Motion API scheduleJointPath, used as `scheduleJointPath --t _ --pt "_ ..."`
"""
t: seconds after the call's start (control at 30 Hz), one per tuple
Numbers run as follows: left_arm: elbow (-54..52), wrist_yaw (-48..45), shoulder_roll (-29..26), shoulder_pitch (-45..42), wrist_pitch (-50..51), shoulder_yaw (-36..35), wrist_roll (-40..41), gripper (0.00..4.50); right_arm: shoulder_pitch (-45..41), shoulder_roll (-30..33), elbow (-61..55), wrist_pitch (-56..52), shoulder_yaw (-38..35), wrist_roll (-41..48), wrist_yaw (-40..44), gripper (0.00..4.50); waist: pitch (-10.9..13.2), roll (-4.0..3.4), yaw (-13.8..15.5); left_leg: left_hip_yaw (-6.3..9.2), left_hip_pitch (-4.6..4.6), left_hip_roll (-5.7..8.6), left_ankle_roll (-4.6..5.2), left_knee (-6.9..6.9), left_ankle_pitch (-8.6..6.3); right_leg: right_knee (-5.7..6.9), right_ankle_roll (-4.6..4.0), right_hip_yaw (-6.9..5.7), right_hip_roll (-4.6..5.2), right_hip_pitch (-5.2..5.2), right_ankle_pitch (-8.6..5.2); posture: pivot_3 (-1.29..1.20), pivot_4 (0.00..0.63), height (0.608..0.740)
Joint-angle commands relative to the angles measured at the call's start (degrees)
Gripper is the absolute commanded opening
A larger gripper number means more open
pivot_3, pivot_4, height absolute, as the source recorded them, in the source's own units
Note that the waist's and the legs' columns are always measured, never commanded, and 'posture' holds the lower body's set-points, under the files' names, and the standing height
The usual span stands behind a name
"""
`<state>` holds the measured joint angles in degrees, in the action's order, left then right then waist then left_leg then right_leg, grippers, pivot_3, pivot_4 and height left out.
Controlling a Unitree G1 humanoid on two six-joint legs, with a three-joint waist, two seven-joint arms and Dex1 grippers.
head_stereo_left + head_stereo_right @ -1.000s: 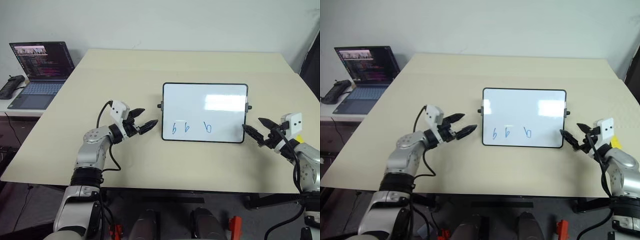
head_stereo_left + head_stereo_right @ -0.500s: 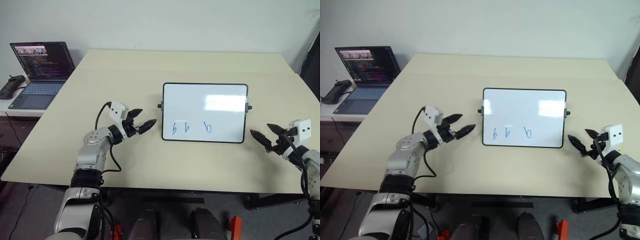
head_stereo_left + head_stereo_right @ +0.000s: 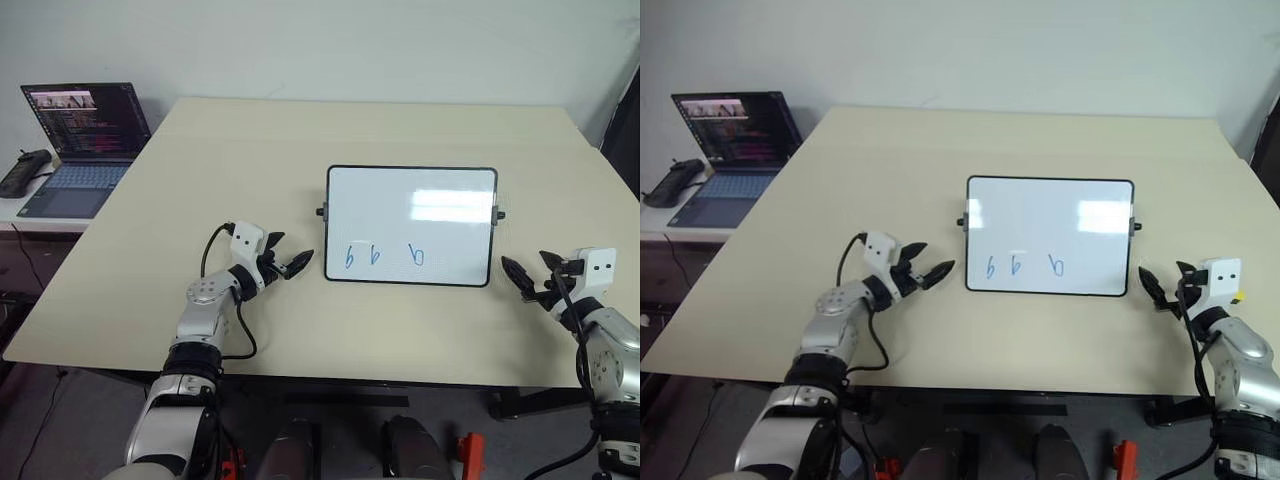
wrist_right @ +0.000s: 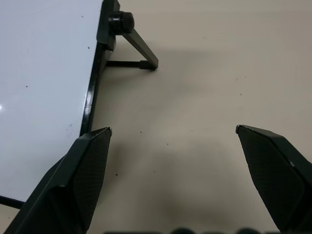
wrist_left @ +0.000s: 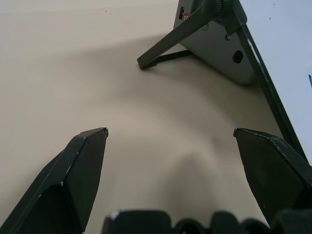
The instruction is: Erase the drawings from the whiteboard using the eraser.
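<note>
Left gripper (image 3: 287, 266) sits spread and empty just off the whiteboard (image 3: 411, 200), propped on kickstands mid-table with blue drawings (image 3: 362, 257) along its bottom edge. Right gripper (image 3: 528, 279), wide open, flanks the other side.

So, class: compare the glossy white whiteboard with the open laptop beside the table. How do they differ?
The whiteboard shows a bright white face with blue marker drawings; the laptop shows a dark screen with lines of text. The whiteboard stands on the beige table; the laptop sits on a separate surface at the robot's left. Both have rectangular faces tilted toward the robot.
</note>
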<state>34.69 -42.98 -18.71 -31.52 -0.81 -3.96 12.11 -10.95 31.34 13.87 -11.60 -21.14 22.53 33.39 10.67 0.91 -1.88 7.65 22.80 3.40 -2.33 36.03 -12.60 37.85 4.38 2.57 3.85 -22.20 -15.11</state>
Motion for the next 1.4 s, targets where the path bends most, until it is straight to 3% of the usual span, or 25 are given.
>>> scheduleJointPath --t 0.03,0.27,0.43,0.57,0.7,0.97,1.27,1.4 --pt "0.3 0.11 0.12 -1.69 -1.96 -0.05 -0.34 4.5 -1.96 1.66 -0.4 1.38 -0.9 -0.17 0.4 4.47 0.0 0.0 0.0 0.0 0.0 0.0 0.0 0.0 0.0 0.01 0.0 0.0 0.0 0.0 0.0 0.0 0.15 0.74" --pt "-5.55 -5.0 -2.5 -0.83 1.41 0.66 1.56 4.5 -2.35 4.49 -2.9 -0.54 -1.78 0.23 2.0 4.47 0.0 0.0 0.04 0.01 0.02 0.01 0.0 0.0 0.0 0.0 0.0 -0.01 0.0 0.0 0.0 0.0 0.15 0.74" --pt "-22.15 -15.89 -11.37 -0.71 15.41 1.09 8.58 4.5 -2.33 15.84 -8.73 -9.63 -7.49 4.74 6.54 4.47 0.05 -0.08 -0.11 0.0 0.07 -0.01 0.0 -0.03 0.0 0.03 0.0 0.02 0.0 -0.09 0.0 0.0 0.15 0.74" --pt "-33.25 -21.51 -14.45 -3.98 26.7 2.97 16.25 4.5 -0.28 23.41 -6.23 -12.05 -10.51 4.11 9.69 4.47 0.04 -0.04 0.24 0.04 0.06 -0.03 0.01 -0.03 -0.01 -0.11 0.01 -0.09 0.0 0.06 -0.02 0.0 0.15 0.74" --pt "-37.73 -22.05 -9.44 -8.26 29.47 8.21 17.67 4.5 1.15 26.33 0.73 -10.21 -11.63 0.81 9.29 4.47 0.04 0.0 0.47 0.06 0.01 0.0 0.01 0.03 -0.01 -0.31 0.04 -0.14 0.01 0.28 -0.02 0.0 0.15 0.74" --pt "-30.39 -21.3 3.51 -11.62 23.68 17.33 12.52 4.5 4.44 23.5 5.99 -10.66 -11.41 -1.03 6.66 4.47 0.02 -0.04 -0.45 -0.13 -0.03 0.02 0.02 -0.04 -0.01 -0.63 0.08 -0.02 -0.07 0.34 0.02 0.0 0.15 0.74" --pt "-21.77 -16.77 9.88 -13.54 14.25 20.9 3.64 4.5 3.39 24.31 11.66 -9.39 -9.53 -2.22 9.24 4.47 0.01 -0.05 -0.25 -0.14 -0.04 0.05 0.03 0.01 -0.01 -0.76 0.14 0.04 -0.09 0.44 0.05 0.0 0.15 0.74" --pt "-21.91 -14.53 12.5 -12.08 12.01 22.77 1.18 4.5 -2.18 25.8 19.53 -7.66 -7.42 -4.31 9.67 4.47 0.0 -0.08 -0.3 -0.14 -0.04 0.05 0.03 0.0 -0.01 -0.76 0.14 0.04 -0.09 0.43 0.05 0.0 0.15 0.74"
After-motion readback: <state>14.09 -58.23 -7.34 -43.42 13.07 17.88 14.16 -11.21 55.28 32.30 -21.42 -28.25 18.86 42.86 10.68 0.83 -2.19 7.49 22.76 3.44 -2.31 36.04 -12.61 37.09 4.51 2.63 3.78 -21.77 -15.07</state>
